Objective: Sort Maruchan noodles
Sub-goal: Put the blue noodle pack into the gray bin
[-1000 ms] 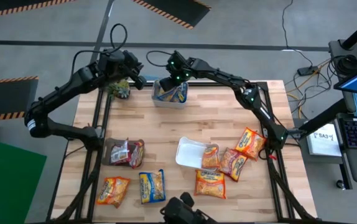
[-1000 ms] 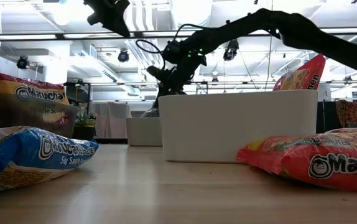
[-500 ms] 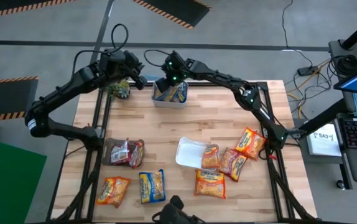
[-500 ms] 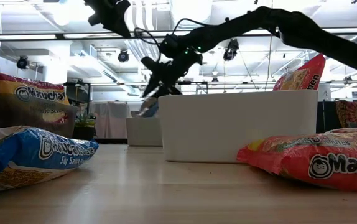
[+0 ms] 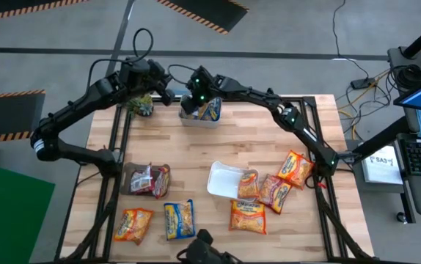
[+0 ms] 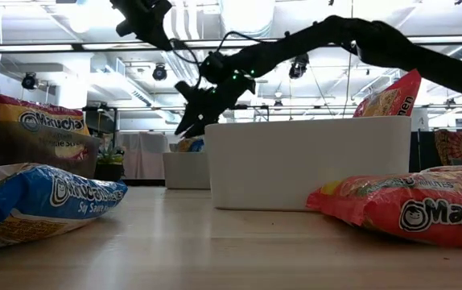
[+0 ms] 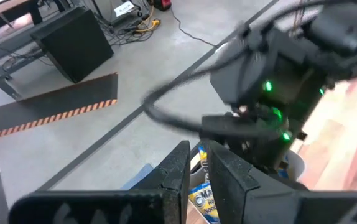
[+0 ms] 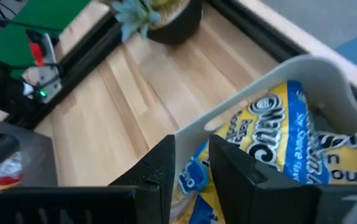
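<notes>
A white bin (image 5: 194,122) at the table's far edge holds blue-and-yellow Maruchan packets (image 5: 210,110), which fill the lower right of the right wrist view (image 8: 278,130). My right gripper (image 5: 190,101) hangs over the bin's left end, fingers slanting down (image 6: 185,127) to the left. A narrow gap separates its fingers (image 8: 192,165), and it touches nothing. My left gripper (image 5: 163,88) is shut and raised above the far left corner, close beside the right wrist (image 7: 197,165). Loose packets lie flat on the table: orange (image 5: 134,224), blue-and-yellow (image 5: 179,219), and a red and orange cluster (image 5: 275,192).
A dark tray (image 5: 147,179) holds red packets near the left edge. A white tray (image 5: 224,180) at mid-table holds one orange packet (image 5: 248,185). A small potted plant (image 5: 141,104) stands at the far left corner. Bare wood lies between the bin and the trays.
My right gripper has moved toward the table's left along the white bin, from above its middle to above its left end. The left arm has kept still.
</notes>
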Tool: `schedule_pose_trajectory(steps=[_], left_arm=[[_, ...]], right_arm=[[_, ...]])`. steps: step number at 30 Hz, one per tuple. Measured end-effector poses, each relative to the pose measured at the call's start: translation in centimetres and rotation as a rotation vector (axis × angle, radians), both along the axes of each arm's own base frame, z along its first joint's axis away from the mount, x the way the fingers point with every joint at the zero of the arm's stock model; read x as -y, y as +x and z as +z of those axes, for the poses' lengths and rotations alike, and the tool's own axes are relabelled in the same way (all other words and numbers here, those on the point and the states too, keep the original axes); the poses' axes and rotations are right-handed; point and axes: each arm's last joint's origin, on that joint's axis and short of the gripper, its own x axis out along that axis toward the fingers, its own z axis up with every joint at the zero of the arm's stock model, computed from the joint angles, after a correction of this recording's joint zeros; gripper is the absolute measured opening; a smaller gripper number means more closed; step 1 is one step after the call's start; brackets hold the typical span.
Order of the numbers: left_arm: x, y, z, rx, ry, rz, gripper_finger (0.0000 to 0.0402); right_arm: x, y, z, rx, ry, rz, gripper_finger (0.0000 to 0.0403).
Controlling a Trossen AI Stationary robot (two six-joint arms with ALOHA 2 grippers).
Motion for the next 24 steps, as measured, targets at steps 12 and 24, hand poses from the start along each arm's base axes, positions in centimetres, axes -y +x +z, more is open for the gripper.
schedule_pose_trajectory(steps=[12, 24], left_arm=[[-0.7, 1.0, -1.1, 0.020, -0.083, 0.043, 0.0039], [-3.0, 5.2, -6.0, 0.079, -0.388, 0.148, 0.0039]], right_arm=[[0.7, -5.9, 9.9, 0.059, -0.140, 0.003, 0.0085], [-1.7, -12.9, 18.7, 0.096, -0.323, 0.057, 0.0061]])
